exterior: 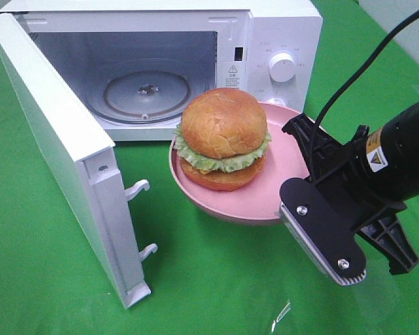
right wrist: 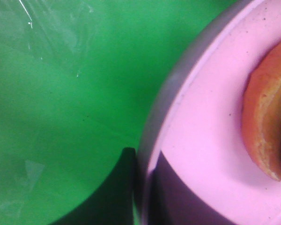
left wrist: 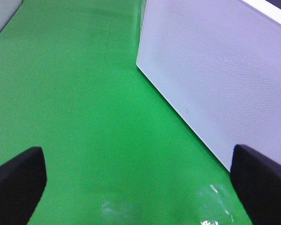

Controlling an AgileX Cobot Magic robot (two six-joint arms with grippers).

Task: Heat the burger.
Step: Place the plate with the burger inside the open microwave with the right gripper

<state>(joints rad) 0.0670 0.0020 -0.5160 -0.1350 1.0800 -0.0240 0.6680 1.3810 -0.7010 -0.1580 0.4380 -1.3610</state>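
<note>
My right gripper (right wrist: 143,194) is clamped on the rim of the pink plate (exterior: 276,185), one finger inside the rim and one outside. The burger (exterior: 223,136) sits on that plate just past my fingertips, before the open microwave (exterior: 283,42). My left gripper (left wrist: 140,187) is spread wide, holding nothing, over green cloth (left wrist: 75,93) — the microwave's door (left wrist: 215,70) near one finger.

The microwave (exterior: 265,42) has a smooth, glossy white shell; its door (left wrist: 215,70) shows a fine dotted mesh. Inside the microwave lies a clear glass turntable (exterior: 145,92). The green cover (exterior: 42,279) under the microwave looks matt, with patches of shiny clear film (exterior: 281,315) in front. The plate (exterior: 286,167) looks like smooth pink plastic, faintly speckled. The burger (exterior: 223,122) has a crackled, slightly glossy bun and ruffled lettuce (exterior: 227,164). The right gripper (exterior: 297,188) is matt black plastic with a ridged grey metal-looking strip (exterior: 321,248)
</note>
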